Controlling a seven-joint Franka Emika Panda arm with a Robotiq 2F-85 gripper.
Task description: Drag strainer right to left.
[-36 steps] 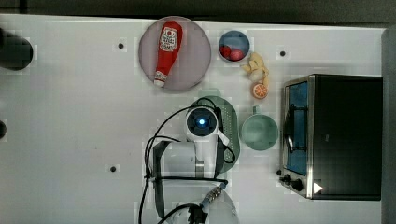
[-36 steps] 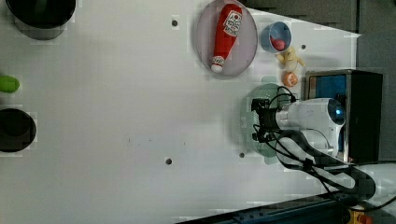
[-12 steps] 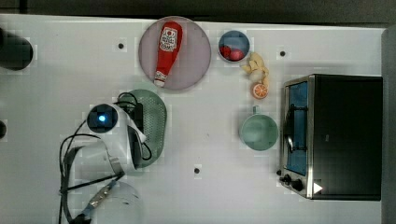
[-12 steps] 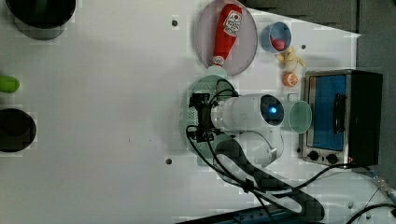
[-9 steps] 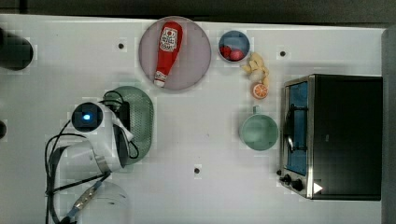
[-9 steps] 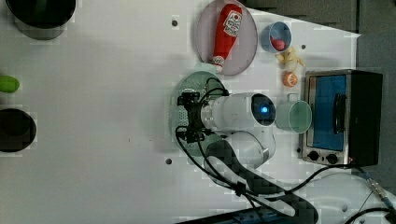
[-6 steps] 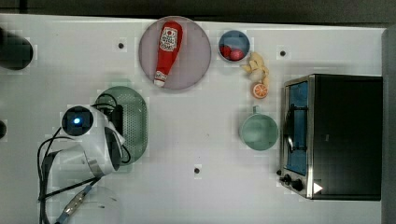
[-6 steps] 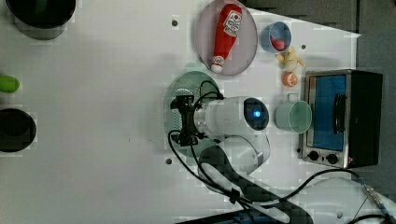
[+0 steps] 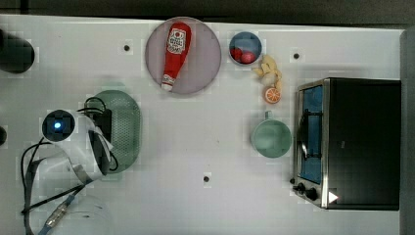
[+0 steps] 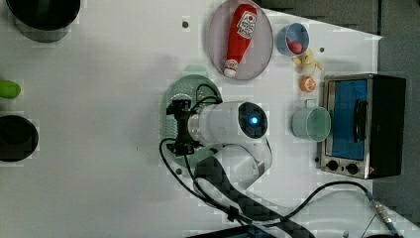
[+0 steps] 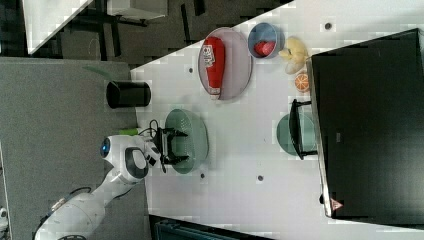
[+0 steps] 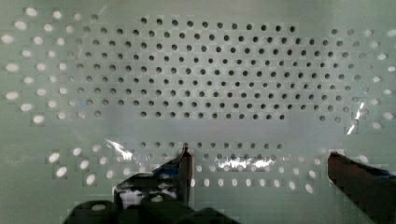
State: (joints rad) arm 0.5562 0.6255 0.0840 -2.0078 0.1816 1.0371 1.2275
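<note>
The strainer point(image 9: 125, 128), a pale green perforated oval basket, lies on the white table at the top view's left. It also shows in the left view point(image 10: 185, 88) and the right view point(image 11: 196, 134). My gripper point(image 10: 180, 126) points down into it, open, its two black fingers spread along the basket's length in the right view point(image 11: 176, 146). In the wrist view the fingertips point(image 12: 185, 161) stand wide apart just over the strainer's holed floor point(image 12: 210, 79), with nothing between them. The white arm covers the strainer's left part in the top view.
A plate point(image 9: 206, 54) with a ketchup bottle point(image 9: 175, 46) sits behind the strainer. A blue bowl point(image 9: 244, 47), toy food point(image 9: 272, 94), a green mug point(image 9: 270, 138) and a toaster oven point(image 9: 347, 142) stand at the top view's right. A black cup point(image 9: 15, 51) is far left.
The arm and the strainer have slid together from beside the mug towards the top view's left, a little further in the last half second.
</note>
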